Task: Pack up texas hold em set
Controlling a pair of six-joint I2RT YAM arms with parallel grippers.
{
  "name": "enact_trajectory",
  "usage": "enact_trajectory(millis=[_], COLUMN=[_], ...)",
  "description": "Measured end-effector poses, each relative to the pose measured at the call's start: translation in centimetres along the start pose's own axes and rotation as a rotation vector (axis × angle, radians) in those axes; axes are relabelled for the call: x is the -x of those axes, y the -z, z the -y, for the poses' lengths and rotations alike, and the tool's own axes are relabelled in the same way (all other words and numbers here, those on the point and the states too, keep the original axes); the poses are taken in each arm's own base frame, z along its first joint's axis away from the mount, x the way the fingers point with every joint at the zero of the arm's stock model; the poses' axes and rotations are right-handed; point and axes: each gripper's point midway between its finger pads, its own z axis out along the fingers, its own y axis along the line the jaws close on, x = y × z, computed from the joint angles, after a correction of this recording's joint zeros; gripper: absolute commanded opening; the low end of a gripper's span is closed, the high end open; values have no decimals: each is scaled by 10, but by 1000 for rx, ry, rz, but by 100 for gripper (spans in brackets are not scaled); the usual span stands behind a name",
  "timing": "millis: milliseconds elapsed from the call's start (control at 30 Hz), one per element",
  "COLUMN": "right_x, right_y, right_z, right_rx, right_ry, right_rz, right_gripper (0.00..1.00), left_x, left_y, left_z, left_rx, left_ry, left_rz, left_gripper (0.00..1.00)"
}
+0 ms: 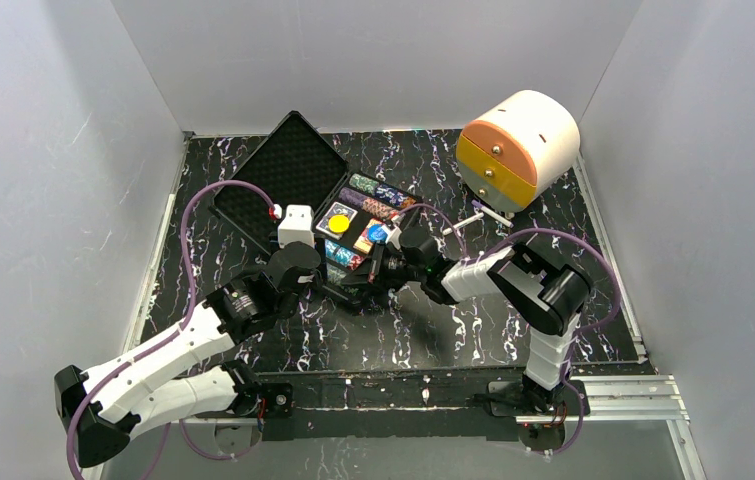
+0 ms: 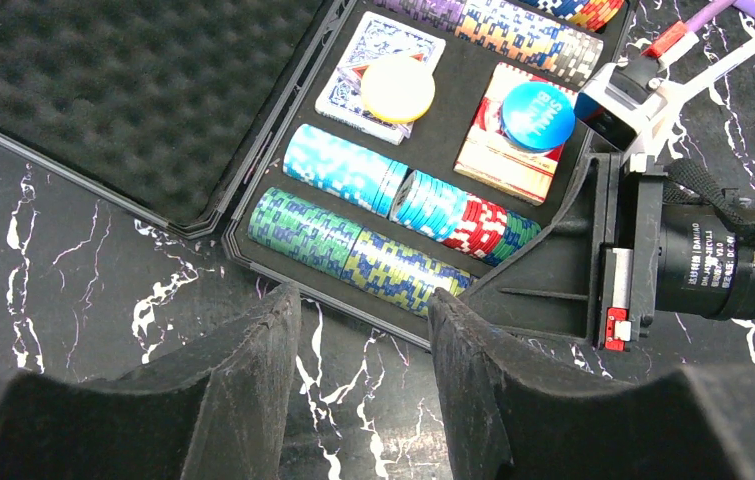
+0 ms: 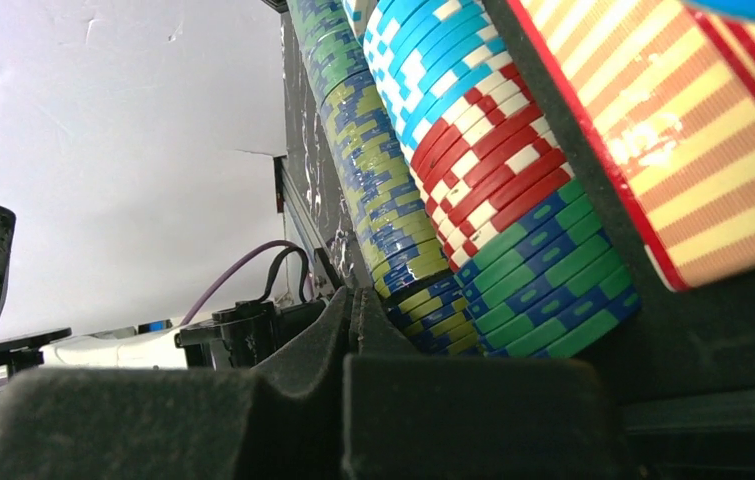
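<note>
I've got the black marbled tabletop point(image 1: 453, 330) with the case point(image 1: 253, 215) lying open on it. The foam lid point(image 2: 103, 90) is folded flat out to the left of the tray point(image 2: 243, 245), and everything else I'll place from that tray. The lid's long axis follows the hinge along the tray's left edge, slanting away from me, so swinging it shut looks like a job for the left arm, which is nearer. Inside the tray sit the chip rows point(image 2: 353, 245), a blue-backed card deck point(image 2: 378, 50) and a striped one point(image 2: 498, 160). A yellow button point(image 2: 398, 88) and a blue button point(image 2: 538, 115) rest on the decks. The left gripper point(image 2: 363, 370) hovers just off the tray's near edge, released, holding nothing. The right gripper point(image 3: 351, 305) is clenched and pressed against the tray's near right corner. I can't tell if it nips the rim. The tray's far rows are in full view, but I can't see the latches or handle.
</note>
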Motion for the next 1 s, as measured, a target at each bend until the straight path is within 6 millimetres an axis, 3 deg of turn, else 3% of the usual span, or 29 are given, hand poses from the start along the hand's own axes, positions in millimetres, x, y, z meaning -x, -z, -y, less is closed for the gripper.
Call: enact_trajectory(millis=[233,367,467,567,633,700,833,900,1000], right_x=[0,6,19,43,60,79,107,111,109], right_y=[-1,3,20,53,76,99,137,155,175], right_z=[0,-7,-33,-72,-84,-81,-44,-26,-9], right_rx=[3,-7,16,90,104,70,-106,-200,-297], right_ry=[-7,31,65,105,113,99,50,35,33], right_rz=[1,15,68,171,240,317,452,500,538], right_gripper=[2,21,32,40,45,51,61,63,64], left_x=[0,2,14,30,44,58,81,95,119], left_y=[0,0,-1,-4,-9,-18,-47,-65,-91], left_z=[-1,0,6,14,22,30,33,28,-1], left_rx=[3,3,-5,-12,-9,-2,50,87,167], left_ry=[-2,-11,-17,-25,-38,-58,-128,-162,-158], left_rz=[1,3,18,37,45,52,46,34,21], left_gripper=[52,74,89,94,96,98,98,98,98])
